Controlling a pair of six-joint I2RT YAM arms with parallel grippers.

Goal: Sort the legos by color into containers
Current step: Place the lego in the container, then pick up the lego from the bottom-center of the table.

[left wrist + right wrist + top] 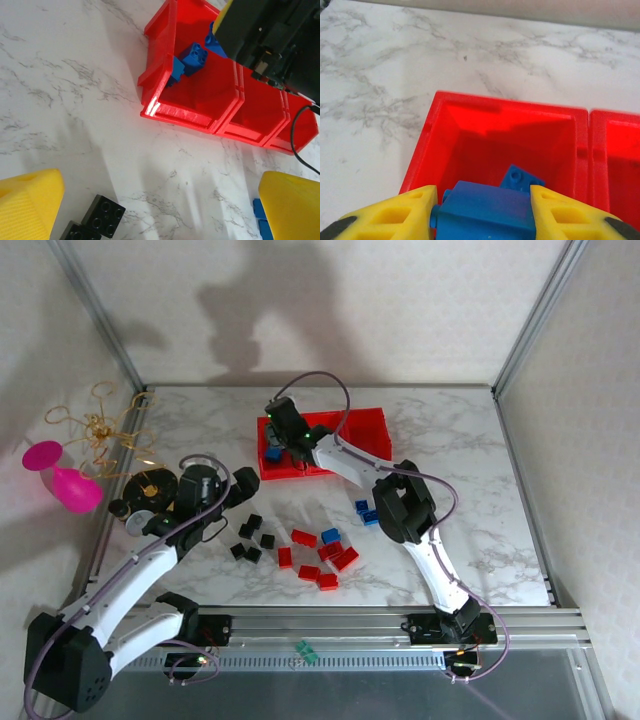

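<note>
My right gripper is shut on a blue lego and hangs over the leftmost of the red containers. Another blue lego lies inside that bin, also seen from the left wrist. From above, the right gripper sits over the left end of the container row. My left gripper is open with only bare marble between its yellow fingers; a black lego lies just inside the left finger. Black legos, red legos and blue legos lie loose on the table.
A pink goblet and a tangle of gold wire lie off the table's left edge. Dark round parts sit by the left arm. A small green piece rests on the front rail. Metal frame posts stand at the back corners.
</note>
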